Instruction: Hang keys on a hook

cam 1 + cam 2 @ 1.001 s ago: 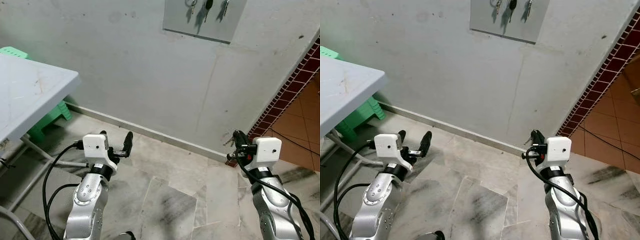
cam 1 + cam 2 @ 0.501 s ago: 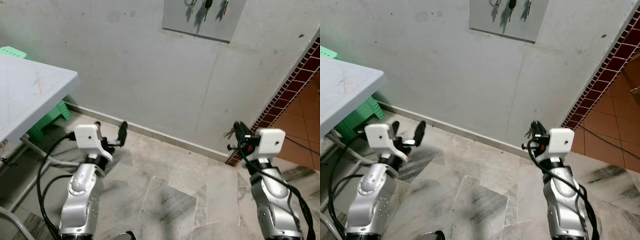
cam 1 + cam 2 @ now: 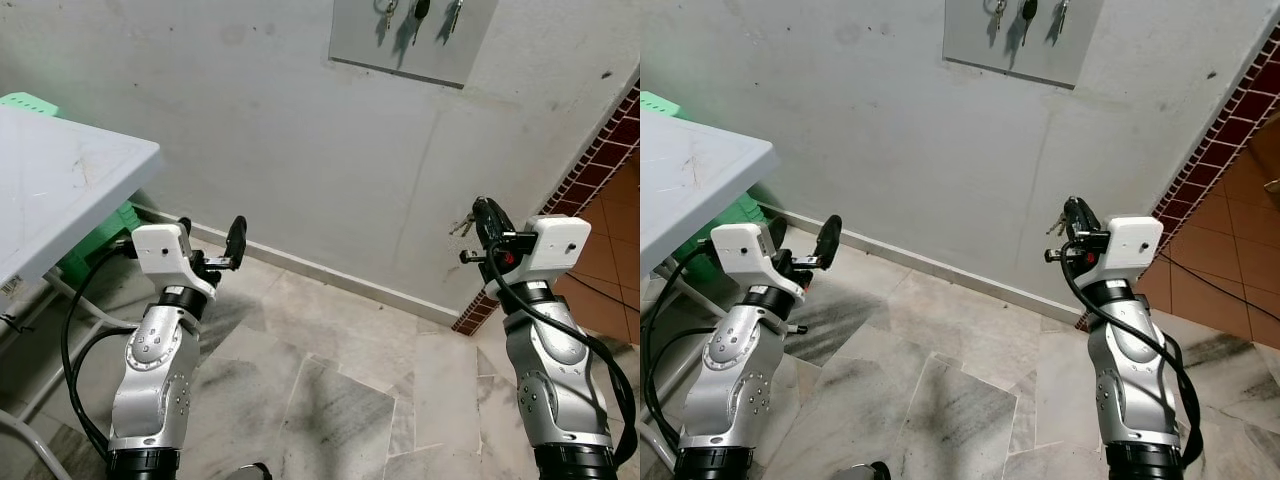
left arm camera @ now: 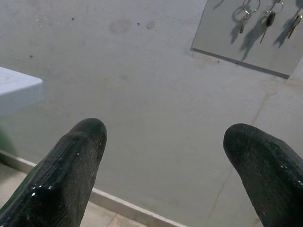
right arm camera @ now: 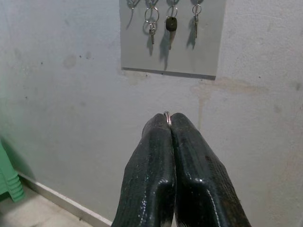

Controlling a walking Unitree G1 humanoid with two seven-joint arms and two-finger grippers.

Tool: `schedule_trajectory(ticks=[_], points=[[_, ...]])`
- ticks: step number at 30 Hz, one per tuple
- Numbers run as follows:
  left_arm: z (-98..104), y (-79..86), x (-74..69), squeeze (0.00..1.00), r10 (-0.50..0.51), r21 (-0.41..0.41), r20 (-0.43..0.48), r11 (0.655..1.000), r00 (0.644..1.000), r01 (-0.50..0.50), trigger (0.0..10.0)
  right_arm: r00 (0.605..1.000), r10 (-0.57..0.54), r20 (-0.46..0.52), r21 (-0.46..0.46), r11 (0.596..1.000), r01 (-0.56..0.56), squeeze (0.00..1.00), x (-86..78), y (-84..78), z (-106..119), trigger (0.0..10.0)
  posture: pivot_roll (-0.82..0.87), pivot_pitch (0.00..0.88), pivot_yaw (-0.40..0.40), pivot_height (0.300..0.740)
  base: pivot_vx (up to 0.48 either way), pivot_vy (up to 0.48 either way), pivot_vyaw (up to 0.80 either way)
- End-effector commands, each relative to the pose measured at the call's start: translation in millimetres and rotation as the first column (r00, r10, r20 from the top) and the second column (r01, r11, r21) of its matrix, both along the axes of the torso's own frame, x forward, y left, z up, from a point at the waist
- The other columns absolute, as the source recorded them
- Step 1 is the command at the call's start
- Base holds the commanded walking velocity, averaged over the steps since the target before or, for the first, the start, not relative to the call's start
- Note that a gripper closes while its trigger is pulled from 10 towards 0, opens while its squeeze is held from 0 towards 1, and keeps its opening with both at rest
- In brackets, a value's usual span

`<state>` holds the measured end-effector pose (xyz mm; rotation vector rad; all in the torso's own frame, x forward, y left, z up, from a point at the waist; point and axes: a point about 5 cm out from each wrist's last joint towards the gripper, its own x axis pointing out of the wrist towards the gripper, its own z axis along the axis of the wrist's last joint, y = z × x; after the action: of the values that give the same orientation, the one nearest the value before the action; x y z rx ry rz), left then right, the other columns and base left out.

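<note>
Both arms have risen; right hand [image 5: 169,124] clamps the keys [image 3: 463,226], left hand [image 4: 163,142] gapes empty.

Your two head cameras are looking forward and down from well back, taking in the wall [image 3: 250,130], the marble floor [image 3: 340,390] and both arms. Each wrist camera is peering along its own fingers toward that wall, nearer in. All four are sharing the grey key board [image 5: 173,38], sitting at the top edge.
</note>
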<state>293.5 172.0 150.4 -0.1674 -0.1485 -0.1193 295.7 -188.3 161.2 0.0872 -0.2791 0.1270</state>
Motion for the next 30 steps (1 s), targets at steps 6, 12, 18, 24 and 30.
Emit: schedule_trajectory(ticks=[6,12,18,24,30], points=[[1.3,-2.2,0.3,0.0,-0.013,-0.007,0.0,1.0,1.0,0.013,10.0,1.0,0.003,-0.015,-0.009,1.0,-0.003,0.0,-1.2,-1.2,-1.5,10.0,0.01,0.06,-0.054,0.74,0.041,0.0,0.0],[0.0,-2.7,-1.2,0.0,-0.015,-0.011,-0.003,1.0,1.0,0.015,10.0,1.0,0.004,-0.022,-0.005,1.0,-0.004,0.0,-3.4,-0.3,-4.1,10.0,0.01,0.063,-0.052,0.74,0.249,0.0,0.0],[-1.4,-4.0,-3.9,0.0,-0.017,-0.017,-0.006,1.0,1.0,0.017,10.0,1.0,0.004,-0.03,-0.004,1.0,-0.004,0.0,-5.4,0.2,-6.1,10.0,0.01,0.069,-0.052,0.74,0.279,0.0,0.0],[-1.1,-4.5,-4.1,0.0,-0.016,-0.019,-0.005,1.0,1.0,0.016,10.0,0.999,0.007,-0.032,-0.004,1.0,-0.008,0.0,-5.2,0.7,-6.0,10.0,0.01,0.071,-0.053,0.74,0.337,0.0,0.0],[-1.6,-4.7,-4.6,0.0,-0.014,-0.024,-0.009,1.0,1.0,0.014,10.0,0.999,0.01,-0.033,-0.004,1.0,-0.01,0.0,-5.2,0.9,-6.1,10.0,0.02,0.072,-0.055,0.74,0.336,0.0,0.0]])
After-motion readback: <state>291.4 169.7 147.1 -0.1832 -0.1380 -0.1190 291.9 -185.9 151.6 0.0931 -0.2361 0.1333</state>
